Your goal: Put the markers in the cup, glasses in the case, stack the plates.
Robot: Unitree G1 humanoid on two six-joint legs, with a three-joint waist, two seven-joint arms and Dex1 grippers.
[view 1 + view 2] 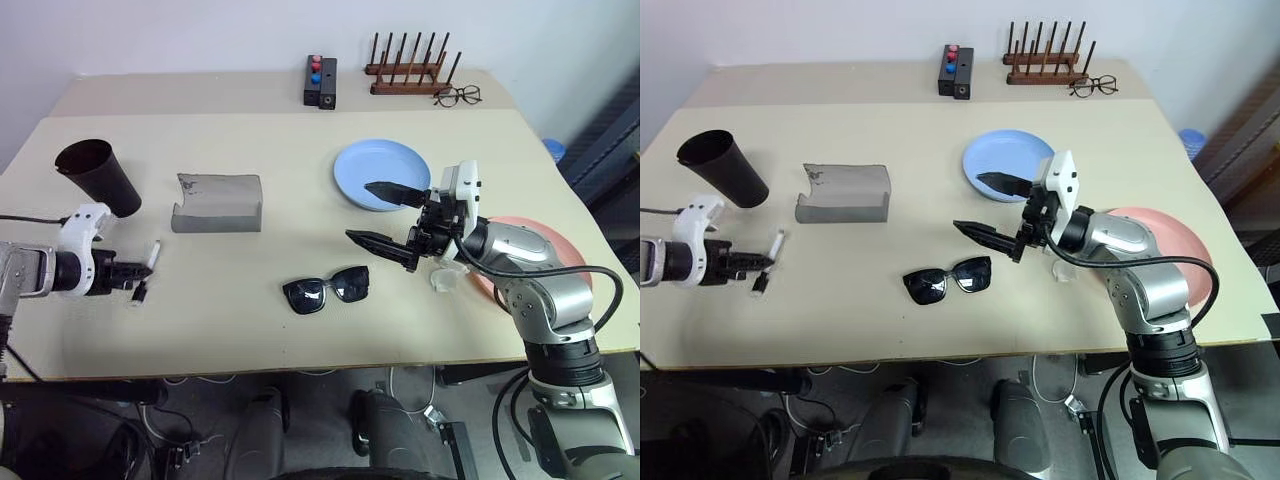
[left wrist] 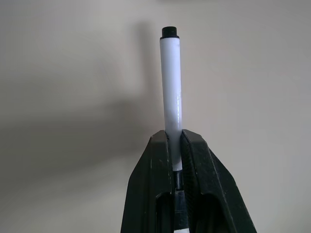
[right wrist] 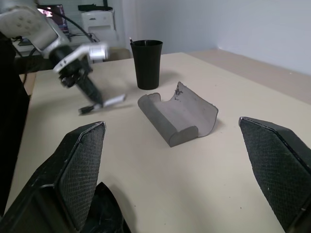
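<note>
- Pale tan table [image 1: 300,330] stands by a plain white wall, and all the things lie on it.
- One marker [image 2: 171,87] with a white body and black ends is pinched near its middle between the fingers of the left gripper [image 1: 135,275], low at the table's left side. Its long white part sticks out past the tips.
- Just behind it stands the dark cup [image 1: 98,175], tall and open at the top.
- Beside the cup lies the grey case [image 1: 217,203] with its flap open.
- Black sunglasses [image 1: 326,289] rest near the front edge, in the middle.
- Above and beside them hangs the right gripper [image 1: 385,215], its two fingers spread wide and holding nothing.
- A blue plate [image 1: 375,165] lies behind that gripper, and a pink plate [image 1: 560,245] lies partly under the right arm.
- Far at the back are a wooden rack [image 1: 408,70], thin clear spectacles [image 1: 458,96] and a small black box [image 1: 320,82].
- The marker step looks to be the one in hand. Next, I think the left gripper must lift the marker over the cup's rim, tip it end-down, and let go.
</note>
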